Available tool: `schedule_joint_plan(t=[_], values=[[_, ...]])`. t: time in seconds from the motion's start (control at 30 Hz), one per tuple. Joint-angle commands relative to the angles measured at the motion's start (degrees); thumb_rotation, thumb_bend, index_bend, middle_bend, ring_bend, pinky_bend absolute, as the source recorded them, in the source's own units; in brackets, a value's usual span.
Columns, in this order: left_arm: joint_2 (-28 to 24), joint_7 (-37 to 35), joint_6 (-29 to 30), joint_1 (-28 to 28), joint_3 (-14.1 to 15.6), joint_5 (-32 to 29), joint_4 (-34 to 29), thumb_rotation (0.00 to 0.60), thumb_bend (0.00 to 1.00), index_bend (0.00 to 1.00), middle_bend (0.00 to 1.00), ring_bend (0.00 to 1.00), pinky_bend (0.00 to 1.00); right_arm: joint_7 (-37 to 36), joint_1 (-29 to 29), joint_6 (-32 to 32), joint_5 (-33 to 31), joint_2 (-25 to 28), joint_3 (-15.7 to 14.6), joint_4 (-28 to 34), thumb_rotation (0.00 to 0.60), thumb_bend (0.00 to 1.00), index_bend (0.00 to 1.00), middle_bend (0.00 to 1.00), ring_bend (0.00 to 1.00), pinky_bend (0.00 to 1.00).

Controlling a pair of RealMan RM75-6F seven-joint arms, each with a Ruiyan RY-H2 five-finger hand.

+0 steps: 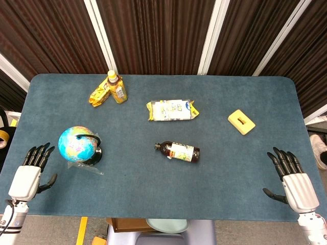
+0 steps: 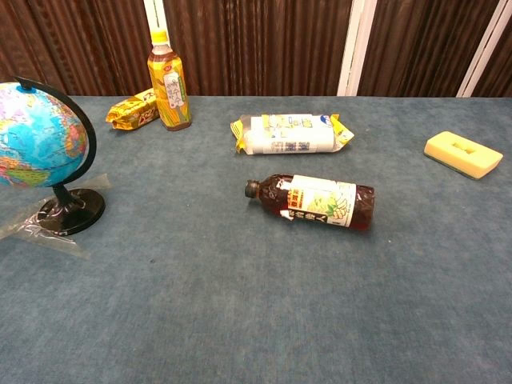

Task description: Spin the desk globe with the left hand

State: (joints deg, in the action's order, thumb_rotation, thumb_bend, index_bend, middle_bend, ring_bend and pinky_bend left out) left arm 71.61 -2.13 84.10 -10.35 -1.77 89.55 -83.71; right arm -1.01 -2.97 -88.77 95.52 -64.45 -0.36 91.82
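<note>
The desk globe is a small blue globe on a black stand, near the table's left side; in the chest view the desk globe fills the far left, its black base taped to the cloth. My left hand hovers at the front left edge, fingers spread, a short way left of and nearer than the globe, holding nothing. At the front right edge my right hand hovers open and empty. Neither hand shows in the chest view.
A dark bottle lies on its side mid-table. Behind it lies a white and yellow packet. An upright yellow bottle and a yellow snack bag stand at the back left. A yellow block lies right.
</note>
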Motion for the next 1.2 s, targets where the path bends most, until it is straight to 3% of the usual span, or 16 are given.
schedule_joint_plan(t=[0.03,0.13,0.3,0.4,0.9,1.2], values=[[0.15,-0.02,0.39,0.17,-0.05,0.01,0.02,0.6,0.38,0.0,0.0,0.0,0.02,0.09,-0.17,0.3,0.15,-0.12,-0.1,0.03,0.6,0.11,0.0,0.0,0.0,0.0],[0.99,-1.68,0.53,0.11,-0.43,-0.32,0.62,0.6,0.38,0.0,0.0,0.0,0.02,-0.02,-0.21,0.43,0.36,-0.05,-0.29,0.11,0.6,0.11,0.0,0.0,0.0,0.0],[3.53,-16.69,3.05,0.53,-2.18,-0.93,-0.13,0.6,0.39,0.0,0.0,0.0,0.01,-0.99,0.29,-0.85,1.09,0.45,-0.53,0.48,0.6,0.11,0.0,0.0,0.0,0.0],[5.33,-22.22,4.16,0.53,-3.76,-2.01,-0.71,0.6,0.38,0.0,0.0,0.0,0.0,-1.53,0.41,-1.2,1.51,0.7,-0.7,0.58,0.6,0.11,0.0,0.0,0.0,0.0],[12.66,-18.02,0.16,-5.19,-10.46,-7.38,3.02,0.6,0.38,0.0,0.0,0.0,0.0,-1.93,-0.1,-0.47,1.81,0.66,-0.8,0.65,0.6,0.11,0.0,0.0,0.0,0.0],[14.07,-18.04,-0.26,-5.91,-11.53,-9.01,7.4,0.6,0.38,0.0,0.0,0.0,0.0,-2.33,-0.3,-0.13,1.33,0.78,-0.61,0.82,0.6,0.11,0.0,0.0,0.0,0.0]])
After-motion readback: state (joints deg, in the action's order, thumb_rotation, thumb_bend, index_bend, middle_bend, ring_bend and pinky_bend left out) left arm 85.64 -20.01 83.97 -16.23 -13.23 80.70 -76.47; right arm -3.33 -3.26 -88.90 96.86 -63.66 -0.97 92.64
